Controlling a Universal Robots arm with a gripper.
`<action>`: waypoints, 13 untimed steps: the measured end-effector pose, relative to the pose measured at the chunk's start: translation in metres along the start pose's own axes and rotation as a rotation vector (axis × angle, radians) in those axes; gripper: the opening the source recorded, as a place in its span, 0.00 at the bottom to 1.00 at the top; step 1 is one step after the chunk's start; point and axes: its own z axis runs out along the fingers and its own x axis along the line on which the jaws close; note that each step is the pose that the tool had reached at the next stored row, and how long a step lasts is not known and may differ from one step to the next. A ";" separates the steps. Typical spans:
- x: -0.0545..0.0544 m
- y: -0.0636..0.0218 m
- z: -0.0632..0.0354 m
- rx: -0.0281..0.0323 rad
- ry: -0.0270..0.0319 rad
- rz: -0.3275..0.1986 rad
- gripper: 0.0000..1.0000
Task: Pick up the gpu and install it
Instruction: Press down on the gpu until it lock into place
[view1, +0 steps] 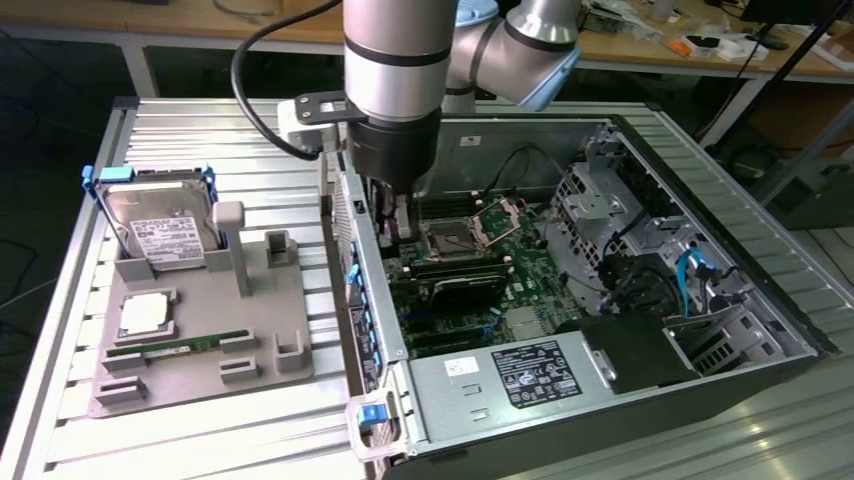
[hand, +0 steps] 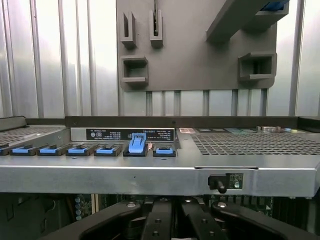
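Gripper (view1: 391, 225), fingers closed together, reaches down inside the open computer case (view1: 694, 200), just within the case's rear wall. The gpu (view1: 454, 290), a black card with a green board edge, lies in the motherboard's (view1: 527, 255) slot area directly beyond the fingertips; the closed fingers do not grip it. In the wrist view the gripper (hand: 171, 220) sits below the case's rear edge, where blue slot clips (hand: 137, 145) line up, one raised. Case and grey parts tray (view1: 200, 330) rest on a ribbed metal bench (view1: 200, 130). The tray holds a hard drive (view1: 160, 230), a processor (view1: 144, 315) and a RAM stick (view1: 180, 345). Wooden worktables (view1: 174, 20) stand behind.
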 end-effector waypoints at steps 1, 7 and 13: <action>0.000 0.0019 -0.0001 0.0009 -0.0001 0.000 0.11; 0.002 0.0045 -0.0001 0.0015 -0.0002 0.000 0.11; 0.005 0.0045 0.0001 0.0016 -0.0003 0.000 0.11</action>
